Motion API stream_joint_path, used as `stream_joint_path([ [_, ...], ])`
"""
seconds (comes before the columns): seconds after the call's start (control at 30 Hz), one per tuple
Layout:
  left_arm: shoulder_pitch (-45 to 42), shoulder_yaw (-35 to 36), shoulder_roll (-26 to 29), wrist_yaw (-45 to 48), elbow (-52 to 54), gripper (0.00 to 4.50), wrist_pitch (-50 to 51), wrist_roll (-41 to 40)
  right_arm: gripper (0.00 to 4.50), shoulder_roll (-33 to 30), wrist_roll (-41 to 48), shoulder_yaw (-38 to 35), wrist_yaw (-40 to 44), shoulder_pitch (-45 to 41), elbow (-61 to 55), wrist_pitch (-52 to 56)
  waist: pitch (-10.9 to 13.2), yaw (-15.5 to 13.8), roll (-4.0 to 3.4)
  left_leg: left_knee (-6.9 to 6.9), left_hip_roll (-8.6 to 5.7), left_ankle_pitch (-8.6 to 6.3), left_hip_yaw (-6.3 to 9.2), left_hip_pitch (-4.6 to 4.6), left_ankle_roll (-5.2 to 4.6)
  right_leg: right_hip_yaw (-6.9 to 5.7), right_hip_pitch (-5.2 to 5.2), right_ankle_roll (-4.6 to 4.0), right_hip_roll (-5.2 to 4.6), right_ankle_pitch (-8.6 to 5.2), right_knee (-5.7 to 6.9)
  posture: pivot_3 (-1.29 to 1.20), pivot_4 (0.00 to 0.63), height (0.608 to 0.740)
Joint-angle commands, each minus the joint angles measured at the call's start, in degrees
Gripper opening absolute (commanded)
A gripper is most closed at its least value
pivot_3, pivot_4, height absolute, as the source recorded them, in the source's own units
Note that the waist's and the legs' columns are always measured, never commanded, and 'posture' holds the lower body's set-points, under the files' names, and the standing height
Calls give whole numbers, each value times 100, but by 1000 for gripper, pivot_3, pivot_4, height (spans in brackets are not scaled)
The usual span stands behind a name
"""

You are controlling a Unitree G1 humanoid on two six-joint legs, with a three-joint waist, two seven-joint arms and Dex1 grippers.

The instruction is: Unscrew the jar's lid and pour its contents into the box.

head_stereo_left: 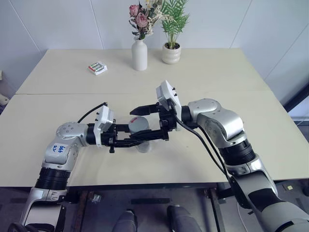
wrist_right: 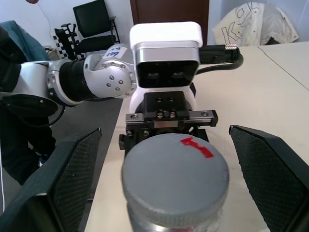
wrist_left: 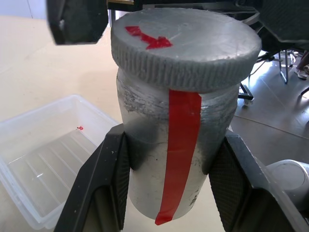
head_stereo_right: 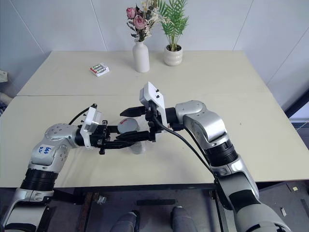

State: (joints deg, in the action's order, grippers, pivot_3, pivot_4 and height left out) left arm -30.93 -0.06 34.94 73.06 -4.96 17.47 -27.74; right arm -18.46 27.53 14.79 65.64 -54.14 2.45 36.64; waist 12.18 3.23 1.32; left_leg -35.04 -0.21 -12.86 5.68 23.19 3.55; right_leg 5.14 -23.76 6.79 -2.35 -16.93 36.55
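While our left gripper (wrist_left: 166, 193) clamps the jar (wrist_left: 174, 159) above the worktop (head_stereo_left: 58, 116), our right gripper (wrist_right: 164, 179) stands wide open around its lid (wrist_right: 175, 166), not touching.

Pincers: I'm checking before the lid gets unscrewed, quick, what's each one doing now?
Left pincer: closed on the jar, lid still on.
Right pincer: open, a finger either side of the lid, holding nothing.

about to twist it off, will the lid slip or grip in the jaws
Lid probably grips well: its rim is ribbed. It looks stiff, unlikely to flex. The jar may turn with it unless the left gripper clamps hard.
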Motion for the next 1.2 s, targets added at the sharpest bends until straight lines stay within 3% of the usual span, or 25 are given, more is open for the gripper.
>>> stream_joint_path([
  [0.03, -41, 75, 29, 29, 160, 1924, -34, -71, 4470, 72, -32, -70, 32, -179, 21, -166, 0, 0, 0, 0, 0, 0, 0, 0, 0, 0, 0, 0, 0, 0, 0, 0, 150, 740],
  [1.2, -24, 85, 30, -11, 190, 1924, -46, -78, 4470, -240, -62, -314, 248, -17, 151, -183, 0, 1, 0, 0, 0, 0, 0, 0, 0, 0, 0, 0, 0, 0, 0, 0, 150, 740],
])
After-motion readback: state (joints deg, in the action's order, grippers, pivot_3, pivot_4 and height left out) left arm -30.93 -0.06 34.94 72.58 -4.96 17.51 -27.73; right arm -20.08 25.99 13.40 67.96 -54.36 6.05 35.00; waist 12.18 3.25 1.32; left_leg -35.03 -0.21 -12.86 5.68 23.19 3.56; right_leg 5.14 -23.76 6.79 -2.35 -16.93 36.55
